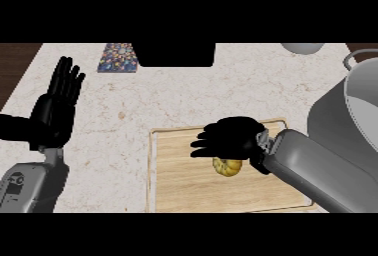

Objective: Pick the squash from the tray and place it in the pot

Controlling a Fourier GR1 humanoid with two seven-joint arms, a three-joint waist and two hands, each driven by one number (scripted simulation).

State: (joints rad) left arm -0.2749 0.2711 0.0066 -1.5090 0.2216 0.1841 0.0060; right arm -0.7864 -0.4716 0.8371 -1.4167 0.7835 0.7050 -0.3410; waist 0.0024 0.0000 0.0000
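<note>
Yellow squash [227, 166] lay on the wooden tray [177, 185], near the tray's middle-right, partly hidden under the right hand [230, 139]. Right hand was directly over it, fingers stretched out to the left, past the squash; whether they actually touched it could not be told, since the hand hid the contact. Squash showed just on the near side of the palm. Its long axis could not be read: too little was exposed. Pot [353, 107] stood to the right of the tray, close beside it. Right arm was clearly the nearer one. Left hand [57, 102] rested open, fingers straight, well apart at far left. Patterned packet [119, 57] lay at the far edge; no legible writing.
</note>
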